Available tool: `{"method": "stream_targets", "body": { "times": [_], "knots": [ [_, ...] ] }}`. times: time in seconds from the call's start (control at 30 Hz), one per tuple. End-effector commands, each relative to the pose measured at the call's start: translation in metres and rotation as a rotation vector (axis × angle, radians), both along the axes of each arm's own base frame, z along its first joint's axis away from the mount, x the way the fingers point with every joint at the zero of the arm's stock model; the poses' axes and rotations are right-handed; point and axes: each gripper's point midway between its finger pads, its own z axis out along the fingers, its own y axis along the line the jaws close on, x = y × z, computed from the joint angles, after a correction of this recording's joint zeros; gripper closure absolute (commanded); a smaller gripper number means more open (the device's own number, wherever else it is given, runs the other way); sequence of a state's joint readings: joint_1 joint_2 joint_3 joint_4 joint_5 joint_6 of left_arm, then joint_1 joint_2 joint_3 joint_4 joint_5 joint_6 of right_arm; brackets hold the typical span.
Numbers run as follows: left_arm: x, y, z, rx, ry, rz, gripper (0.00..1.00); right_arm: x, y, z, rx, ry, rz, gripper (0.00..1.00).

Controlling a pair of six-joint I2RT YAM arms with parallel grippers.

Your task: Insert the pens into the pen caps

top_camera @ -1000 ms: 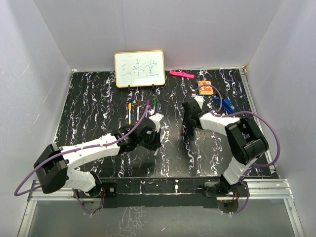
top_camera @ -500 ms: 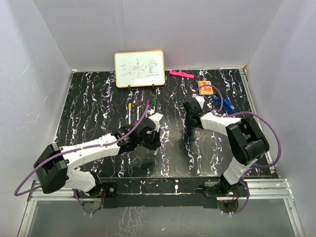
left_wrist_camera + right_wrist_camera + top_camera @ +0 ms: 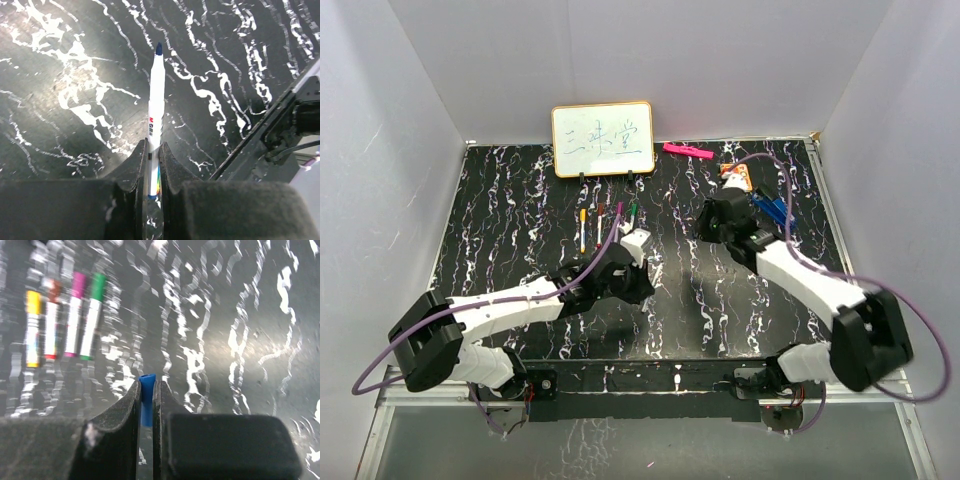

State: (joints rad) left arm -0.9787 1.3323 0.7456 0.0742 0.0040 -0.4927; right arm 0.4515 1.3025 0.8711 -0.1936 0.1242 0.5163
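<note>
Table (image 3: 510, 200): flat black top, glossy, veined with white marble-like streaks. Left gripper (image 3: 153, 150): matte black fingers with a soft, felt-like face, clenched on the rear end of the blue-tipped pen (image 3: 156, 100). The pen has a slim, smooth white round barrel with a small printed logo and a blue band at the butt between the pads. Its long axis runs straight out from the jaws, away from the wrist camera, leaning slightly right, with the bare dark-blue nib at the far end above the tabletop. Right gripper (image 3: 147, 385): the same black fingers pinched on the blue cap (image 3: 146, 400), a short plastic tube standing lengthwise between the pads, its end pointing forward past the fingertips. The right wrist view is motion-blurred. Beyond and left of it, four capped pens (image 3: 62, 320) lie side by side and parallel on the table, with yellow, red-brown, magenta and green caps at the far ends.
</note>
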Motion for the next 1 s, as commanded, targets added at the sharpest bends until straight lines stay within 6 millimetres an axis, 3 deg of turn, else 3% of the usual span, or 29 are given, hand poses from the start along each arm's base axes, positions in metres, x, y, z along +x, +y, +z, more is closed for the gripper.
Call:
{"method": "stream_targets", "body": {
  "times": [0.0, 0.23, 0.4, 0.97],
  "knots": [
    [0.001, -0.032, 0.047, -0.256, -0.071, -0.06, 1.0, -0.012, 0.021, 0.072, 0.188, -0.265, 0.125, 1.0],
    [-0.005, -0.057, 0.082, -0.417, -0.118, -0.158, 1.0, -0.052, 0.03, 0.118, 0.345, -0.511, 0.244, 1.0],
    [-0.006, -0.064, 0.091, -0.471, -0.126, -0.177, 1.0, -0.068, 0.029, 0.128, 0.41, -0.608, 0.27, 1.0],
    [0.002, -0.063, 0.094, -0.495, -0.151, -0.131, 1.0, -0.077, 0.03, 0.143, 0.498, -0.659, 0.267, 1.0]
  ]
}}
